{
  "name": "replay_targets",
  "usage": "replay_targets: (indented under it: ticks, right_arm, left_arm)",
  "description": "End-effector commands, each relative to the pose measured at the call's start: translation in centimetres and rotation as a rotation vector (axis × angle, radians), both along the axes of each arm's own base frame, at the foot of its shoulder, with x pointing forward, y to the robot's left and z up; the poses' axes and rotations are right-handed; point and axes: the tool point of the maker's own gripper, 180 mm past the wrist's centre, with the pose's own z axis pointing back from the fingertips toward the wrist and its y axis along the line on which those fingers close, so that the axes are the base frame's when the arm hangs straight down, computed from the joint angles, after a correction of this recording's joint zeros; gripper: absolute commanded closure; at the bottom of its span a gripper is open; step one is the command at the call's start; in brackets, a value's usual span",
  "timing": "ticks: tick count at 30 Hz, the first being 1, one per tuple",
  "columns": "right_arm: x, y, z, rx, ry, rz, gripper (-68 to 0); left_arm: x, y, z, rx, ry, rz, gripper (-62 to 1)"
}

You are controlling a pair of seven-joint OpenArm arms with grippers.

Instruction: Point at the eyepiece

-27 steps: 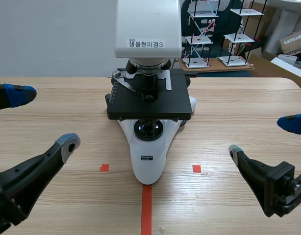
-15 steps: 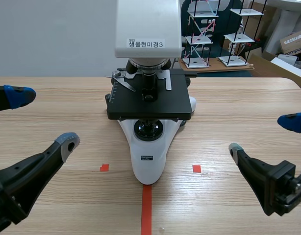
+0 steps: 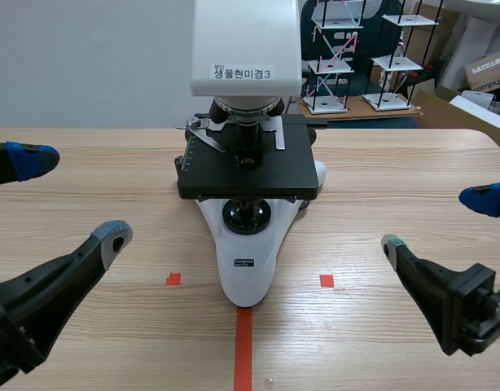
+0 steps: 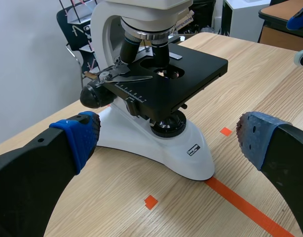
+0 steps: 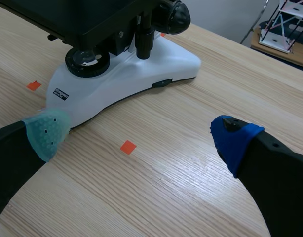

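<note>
The eyepiece is out of sight, somewhere above the white head of the microscope (image 3: pixel 246 49), so I cannot tell which way it points. The microscope stands upright, its foot tapering toward the robot. No pointing done yet, I'd say: the left gripper (image 3: pixel 71 197) and right gripper (image 3: pixel 436 223) sit low on either side, fingers spread wide.

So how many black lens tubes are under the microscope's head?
2: one lens tube is tilted; the other, beside it, points straight down over the black stage. More may be hidden behind them.
</note>
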Motion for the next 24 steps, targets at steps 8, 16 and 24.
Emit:
replay_targets:
  ticks: [8, 16, 24]
  right_arm:
    - [3.5, 0.1, 4.4, -0.069, -0.167, 0.082, -5.2]
    - [8.1, -0.3, 11.7, -0.071, -0.406, 0.086, -0.6]
    - [12.9, -0.8, 16.9, -0.022, -0.55, 0.064, -0.6]
  left_arm:
    - [-0.1, -0.1, 0.5, -0.029, -0.011, 0.005, -58.1]
    - [-0.1, -0.1, 0.5, -0.029, -0.011, 0.005, -58.1]
    - [-0.1, -0.1, 0.5, -0.029, -0.011, 0.005, -58.1]
